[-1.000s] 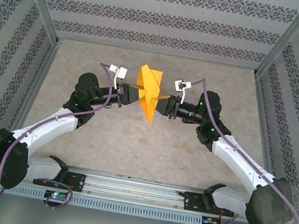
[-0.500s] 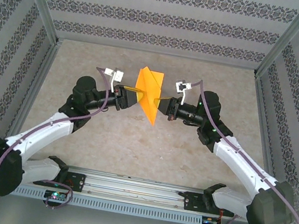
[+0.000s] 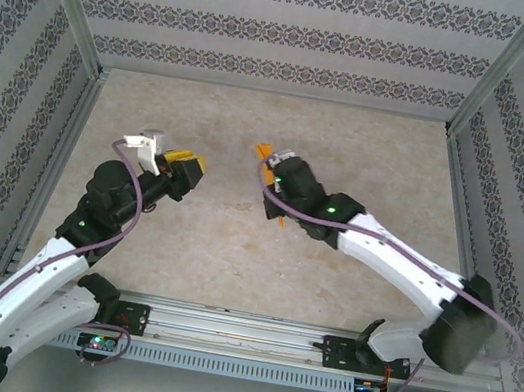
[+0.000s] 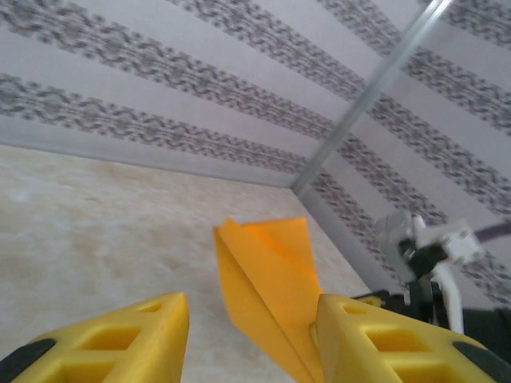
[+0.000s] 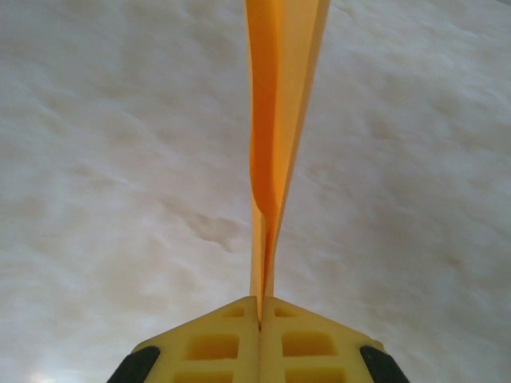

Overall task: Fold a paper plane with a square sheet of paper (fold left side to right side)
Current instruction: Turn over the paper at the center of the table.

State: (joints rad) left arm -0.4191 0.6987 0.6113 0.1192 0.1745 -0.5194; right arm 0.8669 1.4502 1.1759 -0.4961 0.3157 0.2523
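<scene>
The square sheet of paper, bright orange, is folded into a pointed, layered wedge [image 4: 267, 291]. My right gripper [image 5: 260, 302] is shut on its lower edge, and the paper [image 5: 281, 96] rises edge-on from the closed fingers above the table. From above, the right gripper [image 3: 272, 169] hangs over mid-table and its wrist covers most of the paper [image 3: 264, 155]. My left gripper [image 3: 192, 163] is open and holds nothing, a short way left of the paper. In the left wrist view the wedge stands beyond the left gripper [image 4: 251, 319].
Patterned walls and metal corner posts [image 3: 485, 83] enclose the beige table [image 3: 232, 252]. The arms' base rail [image 3: 237, 339] runs along the near edge. The right wrist's white camera mount [image 4: 435, 243] sits close behind the paper.
The left gripper opened, let go of the paper and drew back to the left. The right gripper closed on the paper and tilted downward, its wrist now covering most of it from above.
</scene>
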